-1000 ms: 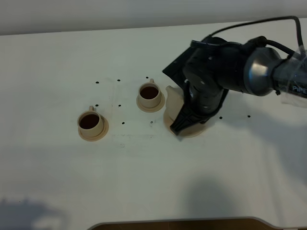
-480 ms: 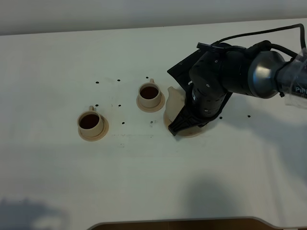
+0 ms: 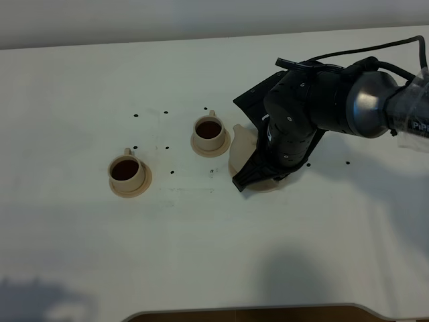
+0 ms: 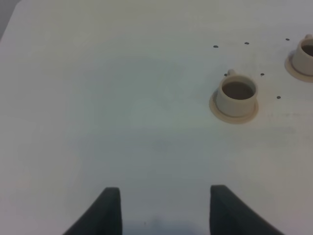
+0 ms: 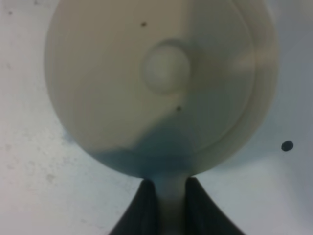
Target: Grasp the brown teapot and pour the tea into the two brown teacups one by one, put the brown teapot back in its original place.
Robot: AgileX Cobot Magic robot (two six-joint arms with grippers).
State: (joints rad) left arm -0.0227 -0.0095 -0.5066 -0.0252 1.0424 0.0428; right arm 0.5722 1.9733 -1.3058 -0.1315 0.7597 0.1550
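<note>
The brown teapot [image 3: 241,142] is mostly hidden under my right arm in the high view; only its spout and left side show. The right wrist view shows it from above, with its lid knob [image 5: 165,67]. My right gripper [image 5: 171,208] is shut on the teapot's handle [image 5: 171,193]. The teapot is over the wide saucer [image 3: 267,185], whose rim [image 5: 268,68] shows beside it; I cannot tell whether they touch. Two brown teacups [image 3: 127,171] [image 3: 210,132] stand on small saucers with dark tea inside. My left gripper [image 4: 164,213] is open and empty, well short of the nearer cup [image 4: 237,95].
The white table [image 3: 201,255] carries small black dots. The second cup [image 4: 305,53] shows at the edge of the left wrist view. A black cable [image 3: 375,48] runs from my right arm toward the table's right side.
My right arm has shifted slightly with the teapot over the wide saucer. The cups have not moved.
</note>
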